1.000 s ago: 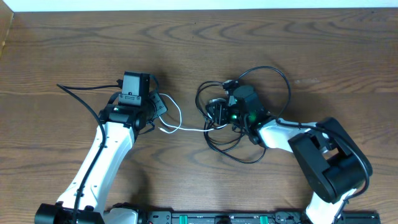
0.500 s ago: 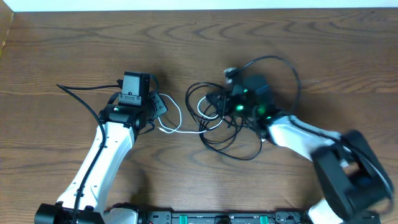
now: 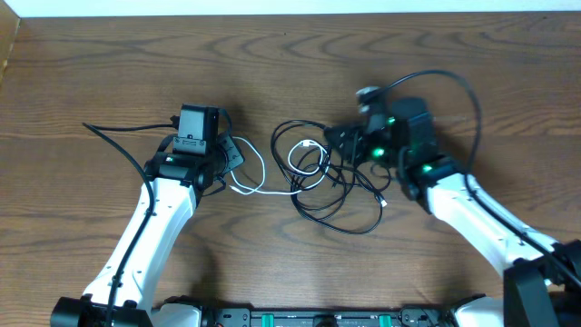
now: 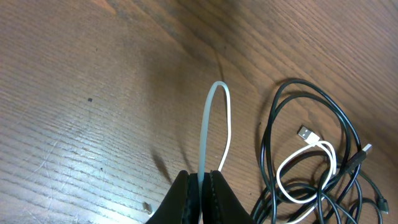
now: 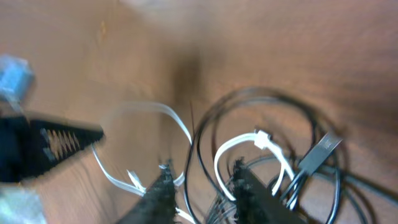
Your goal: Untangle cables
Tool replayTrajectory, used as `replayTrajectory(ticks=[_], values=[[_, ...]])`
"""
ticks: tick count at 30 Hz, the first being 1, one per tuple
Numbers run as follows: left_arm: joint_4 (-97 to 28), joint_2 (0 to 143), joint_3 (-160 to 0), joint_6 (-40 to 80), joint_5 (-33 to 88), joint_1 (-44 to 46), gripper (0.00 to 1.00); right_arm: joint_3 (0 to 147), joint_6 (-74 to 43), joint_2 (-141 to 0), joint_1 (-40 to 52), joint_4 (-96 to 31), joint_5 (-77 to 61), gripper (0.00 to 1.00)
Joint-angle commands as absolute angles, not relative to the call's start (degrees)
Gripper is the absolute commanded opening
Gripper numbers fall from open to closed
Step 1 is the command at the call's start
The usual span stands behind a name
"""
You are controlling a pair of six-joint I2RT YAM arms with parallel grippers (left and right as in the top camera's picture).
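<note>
1. Left gripper (image 4: 200,186): pressed together, pinching white cord (image 4: 203,143) just below a raised loop.
2. Right gripper (image 5: 202,190): partly open; set over the tangle's right side.
3. Black cords (image 3: 338,177): heaped in loops on table (image 3: 109,73), between both arms; wound around white cord's coiled plug end.
</note>
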State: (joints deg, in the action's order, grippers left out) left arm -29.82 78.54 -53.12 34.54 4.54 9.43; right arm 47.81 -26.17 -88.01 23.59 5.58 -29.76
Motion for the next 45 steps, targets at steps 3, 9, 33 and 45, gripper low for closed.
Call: replayTrajectory(ticks=[3, 9, 33, 45], values=[[-30.0, 78.2, -53.6, 34.8, 3.8, 9.3, 0.08, 48.0, -24.3, -92.1, 30.9, 3.7, -27.6, 0.31], [-30.0, 78.3, -53.6, 34.8, 3.8, 9.3, 0.08, 48.0, -40.1, -94.8, 35.0, 2.5, -20.7, 0.42], [-30.0, 78.5, -52.8, 34.9, 3.8, 9.3, 0.08, 55.3, -44.3, -119.4, 36.5, 30.0, -17.4, 0.35], [-30.4, 78.5, -52.7, 34.8, 3.8, 9.3, 0.08, 56.7, -42.9, -113.1, 33.2, 26.3, -30.3, 0.01]])
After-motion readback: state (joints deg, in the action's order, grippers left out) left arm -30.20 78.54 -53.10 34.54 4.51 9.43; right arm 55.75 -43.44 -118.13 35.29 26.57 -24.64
